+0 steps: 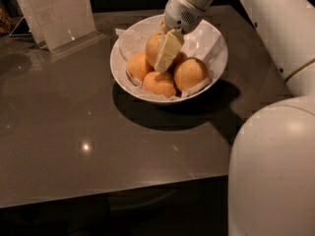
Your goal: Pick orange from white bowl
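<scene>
The white bowl (216, 65) stands at the back middle of the dark table, lined with crinkled white paper. The orange (152, 45), pale and the largest fruit, sits at the back left of the pile. Three smaller, deeper-orange fruits lie around it: left (137, 66), front (158, 84) and right (190, 73). My gripper (159, 58) reaches down into the bowl from the upper right. One cream finger (168, 49) lies flat against the orange's right side. The other finger is hidden behind the orange. The gripper is closing on the orange, which rests in the bowl.
A clear acrylic sign holder (56, 11) stands at the table's back left. The table's front edge (123, 191) runs across the lower part of the view. My white arm and body (273, 171) fill the right side.
</scene>
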